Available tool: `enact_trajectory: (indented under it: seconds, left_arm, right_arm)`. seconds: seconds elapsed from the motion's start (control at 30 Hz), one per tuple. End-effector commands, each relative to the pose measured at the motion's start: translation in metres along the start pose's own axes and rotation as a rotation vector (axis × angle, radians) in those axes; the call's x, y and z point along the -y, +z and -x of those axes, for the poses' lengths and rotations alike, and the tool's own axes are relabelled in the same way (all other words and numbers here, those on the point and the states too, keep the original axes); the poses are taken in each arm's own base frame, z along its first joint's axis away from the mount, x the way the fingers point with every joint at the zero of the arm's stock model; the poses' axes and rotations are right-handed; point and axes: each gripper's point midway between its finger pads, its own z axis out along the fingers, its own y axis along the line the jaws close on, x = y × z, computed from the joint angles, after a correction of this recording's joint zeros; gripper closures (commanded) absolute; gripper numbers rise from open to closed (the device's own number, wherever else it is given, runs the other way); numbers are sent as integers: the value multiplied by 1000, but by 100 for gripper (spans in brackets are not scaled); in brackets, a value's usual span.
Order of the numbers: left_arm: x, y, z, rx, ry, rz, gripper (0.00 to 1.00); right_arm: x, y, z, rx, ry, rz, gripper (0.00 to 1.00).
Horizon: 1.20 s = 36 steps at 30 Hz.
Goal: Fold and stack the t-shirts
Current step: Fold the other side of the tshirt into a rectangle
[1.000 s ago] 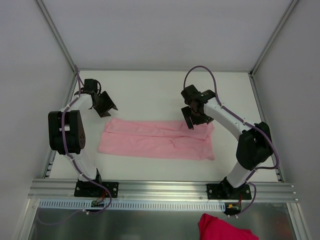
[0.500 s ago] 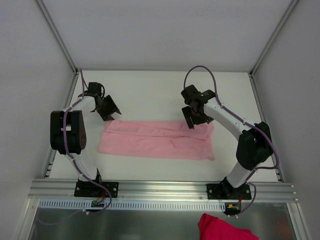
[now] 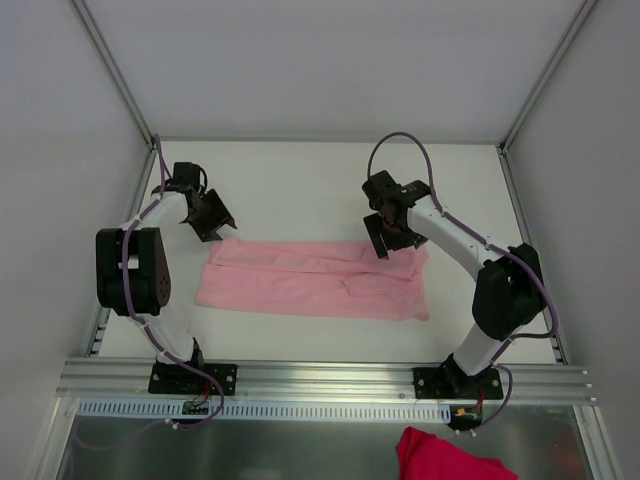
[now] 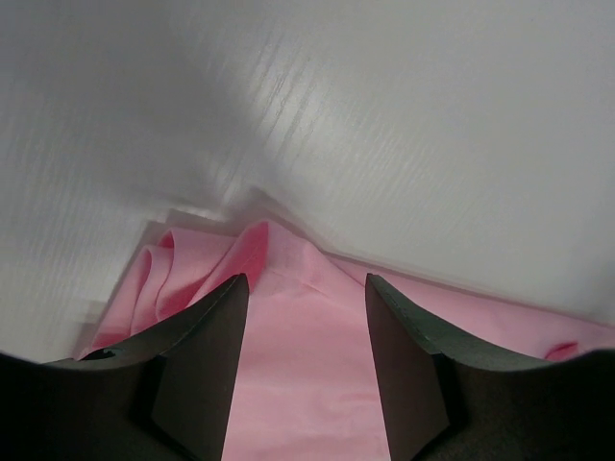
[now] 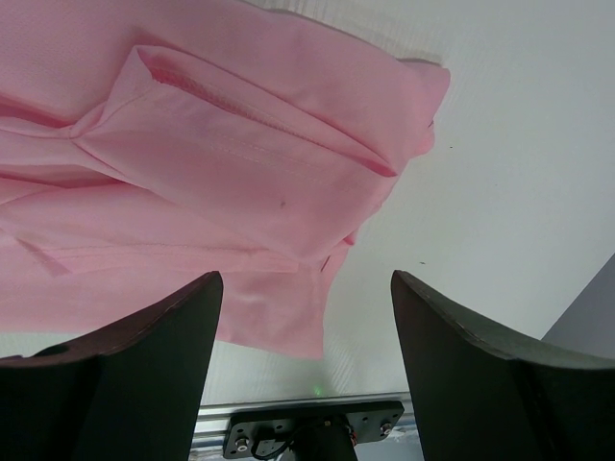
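Observation:
A pale-pink t-shirt (image 3: 315, 280) lies folded into a long flat band across the middle of the white table. My left gripper (image 3: 222, 224) hangs open just above and behind the band's far-left corner; the left wrist view shows pink cloth (image 4: 298, 365) below the gap, with nothing between the fingers (image 4: 207, 355). My right gripper (image 3: 388, 243) stands open over the band's far-right end. The right wrist view has the folded sleeve and hem (image 5: 240, 144) ahead of the wide-spread fingers (image 5: 452, 355), and nothing is held.
A crumpled darker pink garment (image 3: 445, 458) lies on the metal shelf below the table's near rail (image 3: 320, 378). White walls close in the table on the left, the back and the right. Both arm bases (image 3: 190, 378) are bolted to the near rail.
My left gripper shifted toward the shirt's far-left corner and then drew back a little toward the far left. The right arm and the shirt have not moved.

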Motion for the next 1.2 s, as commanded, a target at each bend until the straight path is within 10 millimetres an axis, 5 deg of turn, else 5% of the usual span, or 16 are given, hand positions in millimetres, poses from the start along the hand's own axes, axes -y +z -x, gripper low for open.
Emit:
enact_trajectory:
  seconds: [0.0,1.17]
  left_arm:
    - [12,-31,15,88,47,0,47]
    - [-11,-4,-3,47,42,89,50]
  right_arm:
    - [-4,3,-5,-16,-4,4,25]
    - [15,-15,-11,16,-17,-51,25]
